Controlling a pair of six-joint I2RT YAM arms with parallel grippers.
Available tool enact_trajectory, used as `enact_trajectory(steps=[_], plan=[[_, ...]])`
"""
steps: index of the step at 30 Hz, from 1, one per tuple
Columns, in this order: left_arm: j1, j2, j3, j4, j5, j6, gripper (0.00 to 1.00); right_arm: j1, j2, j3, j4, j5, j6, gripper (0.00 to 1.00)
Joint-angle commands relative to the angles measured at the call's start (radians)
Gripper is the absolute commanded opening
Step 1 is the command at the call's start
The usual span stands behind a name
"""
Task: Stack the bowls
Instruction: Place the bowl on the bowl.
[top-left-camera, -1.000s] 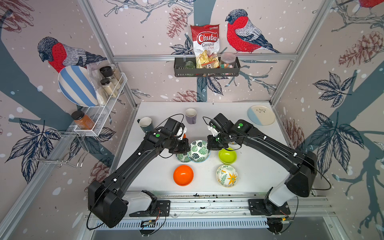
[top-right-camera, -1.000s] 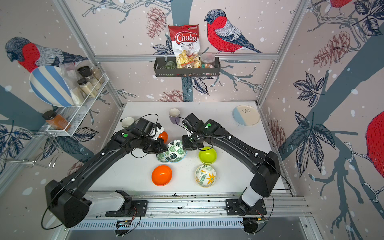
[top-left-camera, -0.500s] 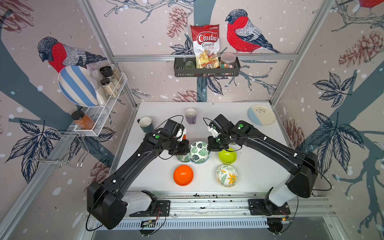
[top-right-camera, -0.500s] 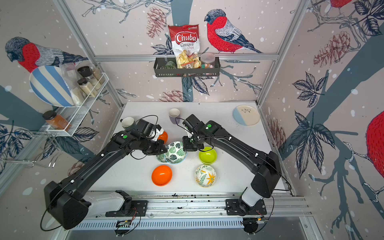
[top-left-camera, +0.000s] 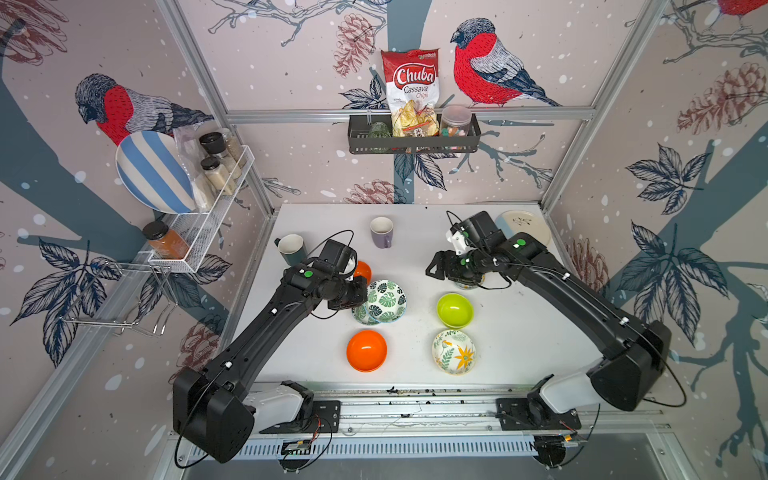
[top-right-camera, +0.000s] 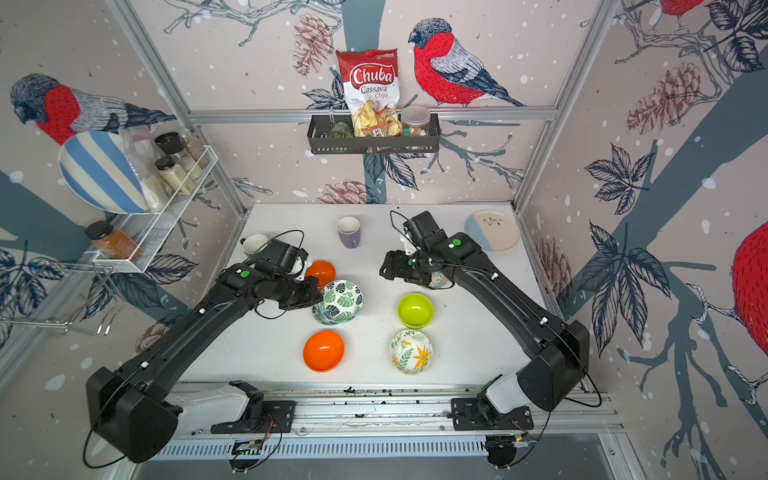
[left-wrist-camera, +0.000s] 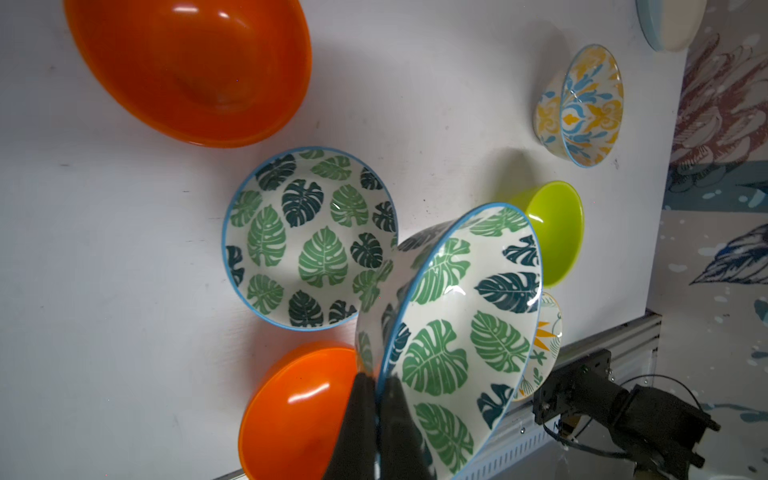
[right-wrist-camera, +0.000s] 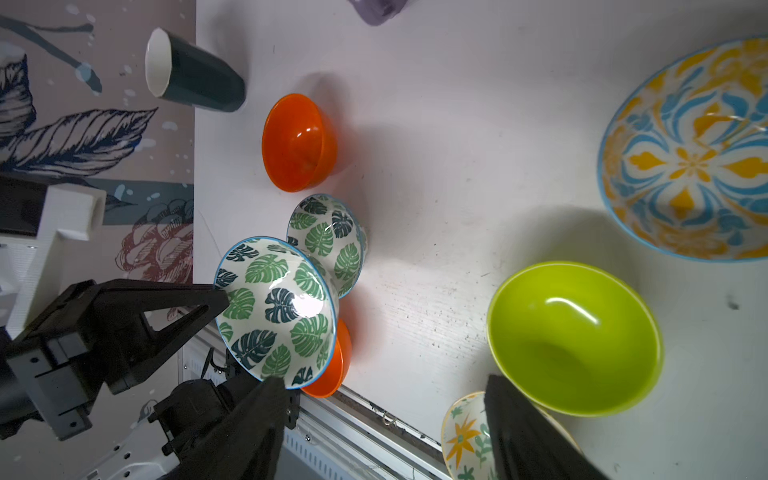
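Left hand (left-wrist-camera: 379, 380) pinches tilted leaf bowl (left-wrist-camera: 457, 324) rim, partly over 2nd bowl (left-wrist-camera: 307, 237).

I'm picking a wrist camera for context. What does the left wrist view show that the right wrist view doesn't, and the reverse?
Only left wrist: the edge of the blue-and-cream plate. Only right wrist: the dark mug, part of the purple mug, and the right gripper, open. Both: the left gripper shut on the rim of the held leaf bowl, the second leaf bowl, two orange bowls, the lime green bowl, the yellow-blue bowl.
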Motion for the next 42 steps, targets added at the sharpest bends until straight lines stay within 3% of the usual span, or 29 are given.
enact_trajectory(steps=[1,7,27,42], plan=[[0.023,-0.003,-0.007,0.067,-0.032,-0.026,0.00,-0.041,-0.037,-0.026,0.022,-0.027,-0.029,0.77],[0.076,0.001,-0.084,0.155,-0.026,-0.056,0.00,-0.060,-0.053,-0.079,0.032,-0.025,-0.030,0.75],[0.133,-0.003,-0.339,0.479,0.031,-0.126,0.00,-0.052,-0.048,-0.111,0.027,0.006,-0.039,0.72],[0.160,-0.034,-0.432,0.572,0.098,-0.173,0.00,-0.031,-0.015,-0.110,0.039,0.006,-0.035,0.72]])
